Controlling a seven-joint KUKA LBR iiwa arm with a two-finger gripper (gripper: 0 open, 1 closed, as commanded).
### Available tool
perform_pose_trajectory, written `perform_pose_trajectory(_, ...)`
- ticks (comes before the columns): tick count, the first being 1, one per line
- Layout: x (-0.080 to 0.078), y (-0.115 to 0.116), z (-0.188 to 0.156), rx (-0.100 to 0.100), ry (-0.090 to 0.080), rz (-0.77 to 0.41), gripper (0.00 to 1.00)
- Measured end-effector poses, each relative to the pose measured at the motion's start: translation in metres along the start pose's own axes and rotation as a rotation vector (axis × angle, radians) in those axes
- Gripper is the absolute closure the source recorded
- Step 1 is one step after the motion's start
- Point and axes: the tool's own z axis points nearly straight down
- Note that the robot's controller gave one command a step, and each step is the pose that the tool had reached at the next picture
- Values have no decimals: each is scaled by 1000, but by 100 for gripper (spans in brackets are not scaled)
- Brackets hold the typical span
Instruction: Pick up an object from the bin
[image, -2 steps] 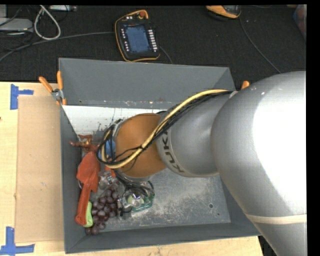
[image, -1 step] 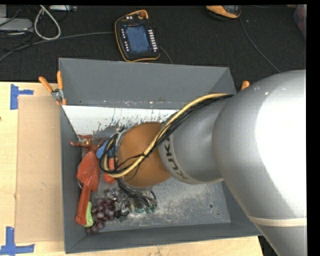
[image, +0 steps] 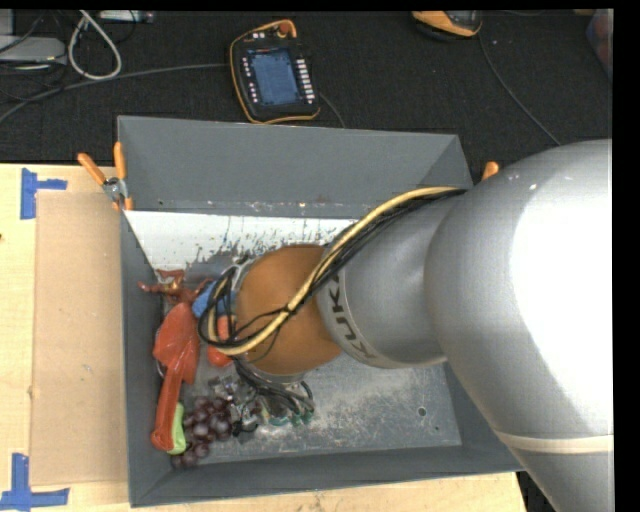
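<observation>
So the big silver arm (image: 500, 300) is the closest thing to the camera. It comes in from the right and covers a good chunk of the grey bin (image: 290, 165). Its wrist has a rounded orange cover (image: 285, 310) with black and yellow cables (image: 300, 290) looped over it, and that sits low over the left half of the bin.

The hand (image: 268, 402) pokes out under the cover, down near the bin floor toward the front-left. Honestly can't tell if it's wide or narrow, since the cover hides too much of it. I can't see anything gripped in it either.

The nearest thing to it is a bunch of dark purple grapes (image: 205, 420), just to its left in the front-left corner. They look about touching the hand, but I can't say for sure.

Left of that, a long orange-red scoop-shaped thing (image: 176, 355) lies along the left wall, with a small green piece (image: 179, 432) at its lower end, right beside the grapes. Further back there's a small brown thing (image: 165, 286) and a blue bit (image: 204, 297) tucked against the cover.
</observation>
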Motion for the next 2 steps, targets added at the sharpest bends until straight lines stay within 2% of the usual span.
perform_pose_trajectory(2, 2, 0, -26, 0, 3, 1, 100)
